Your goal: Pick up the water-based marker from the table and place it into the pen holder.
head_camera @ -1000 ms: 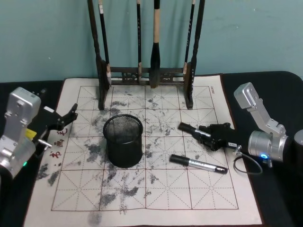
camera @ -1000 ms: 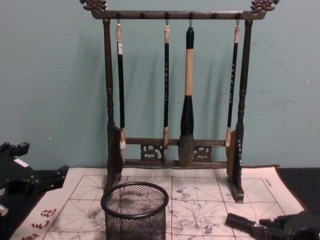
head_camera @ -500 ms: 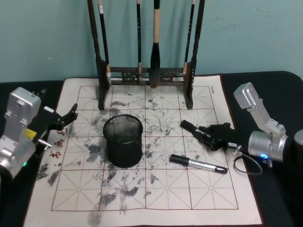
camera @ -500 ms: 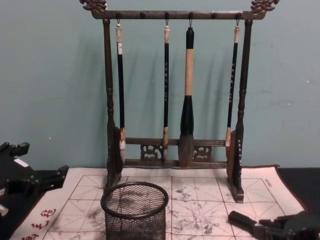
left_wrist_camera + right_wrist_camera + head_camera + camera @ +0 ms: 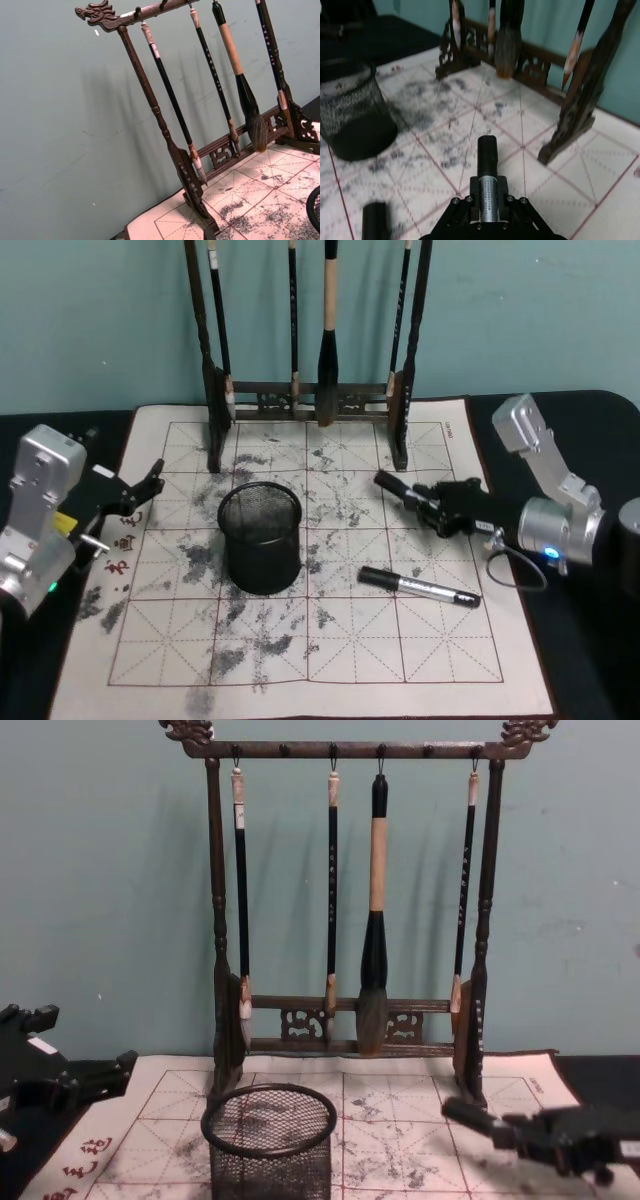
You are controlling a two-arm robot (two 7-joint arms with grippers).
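Now the right gripper [image 5: 433, 506], clamped on the thick silver-barrelled, black-capped water-based marker [image 5: 398, 490] (left gripper [image 5: 150, 483] parked at left), should carry it over the black wire-mesh pen holder [image 5: 260, 540].

- A plain teal wall [image 5: 100, 870] spans the back, from 9 to 3 o'clock.
- A dark wooden brush rack [image 5: 215, 920] stands before it at 12 o'clock.
- The rack's soft shadows fall on the wall.

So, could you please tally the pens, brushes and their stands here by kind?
Calligraphy brushes: 4, hanging on the brush rack
Markers: 2, one in the right gripper, one lying on the mat
Pen holder: 1
Brush rack: 1
Total: 8
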